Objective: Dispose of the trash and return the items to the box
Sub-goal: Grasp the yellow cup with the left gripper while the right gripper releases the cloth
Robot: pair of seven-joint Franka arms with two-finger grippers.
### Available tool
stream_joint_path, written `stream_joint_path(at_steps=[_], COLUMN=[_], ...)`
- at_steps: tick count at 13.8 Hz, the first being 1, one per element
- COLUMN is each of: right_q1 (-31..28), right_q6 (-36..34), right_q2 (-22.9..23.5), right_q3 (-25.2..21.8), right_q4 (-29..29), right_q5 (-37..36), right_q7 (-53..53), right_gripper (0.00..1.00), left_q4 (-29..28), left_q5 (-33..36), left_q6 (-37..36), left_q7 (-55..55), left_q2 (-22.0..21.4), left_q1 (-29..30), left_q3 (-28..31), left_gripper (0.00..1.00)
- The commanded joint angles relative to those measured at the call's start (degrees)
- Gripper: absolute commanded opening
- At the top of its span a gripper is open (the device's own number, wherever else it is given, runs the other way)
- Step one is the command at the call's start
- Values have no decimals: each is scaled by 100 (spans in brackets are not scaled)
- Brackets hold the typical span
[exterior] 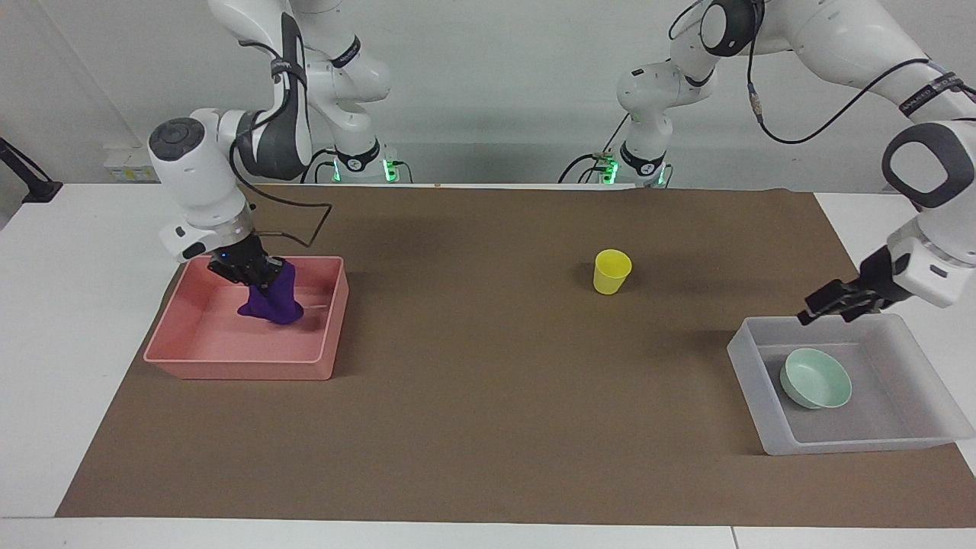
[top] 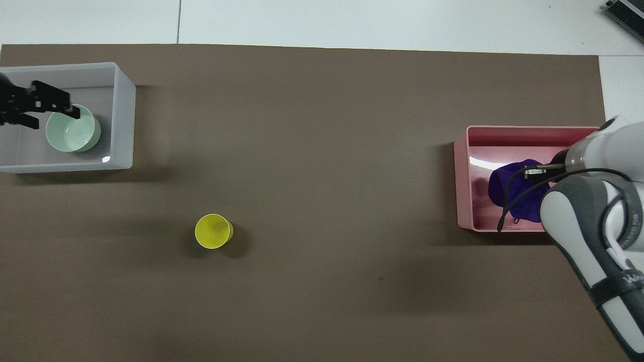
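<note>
The purple cloth [exterior: 272,302] hangs from my right gripper [exterior: 258,277], which is shut on its top. The cloth is down inside the pink bin [exterior: 324,335], and its lower end is at the bin's floor. It also shows in the overhead view [top: 505,186], partly under the arm. The mint-green bowl [exterior: 815,377] sits upright in the translucent box [exterior: 743,357]. My left gripper [exterior: 827,306] is open and empty, above the box. The yellow cup [exterior: 611,271] stands upright on the brown mat between the two bins.
The brown mat [exterior: 488,396] covers most of the white table. The pink bin [top: 462,191] is at the right arm's end, and the translucent box [top: 123,120] is at the left arm's end. The cup [top: 214,231] stands apart from both.
</note>
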Motion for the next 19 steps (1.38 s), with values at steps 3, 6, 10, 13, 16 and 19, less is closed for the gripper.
stream_joint_path(at_steps=[3,6,10,13,16,19], right_q1=[-174,-157,27,537,626,564], right_q6=[957,1276,961,819,40,-1418], right_q2=[307,413,230,150,-104,-631], right_q3=[72,80,159,159,159,107], right_q4=[-446,-421,-122,-51,325,896], right_q5=[-39,-39,-39,-65,-65,39], right_q7=[-9,0,218,1281,1363,890], right_gripper=[0,100,100,100,100,100], left_q4=[-2478,-4439,-5578,-5711,-5658,-5509], left_q5=[52,-62,-63,-63,-63,-63], left_q6=[120,1461,3081,3172,3128,2988], left_q7=[-204,-213,-239,-239,-309,-783], left_q2=[-1668,-2576,-2420,-2376,-2332,-2332], left_q1=[-1034,-1790,-2231,-2276,-2214,-2205], left_q3=[85,85,94,94,102,111], left_gripper=[100,100,100,48,0,0])
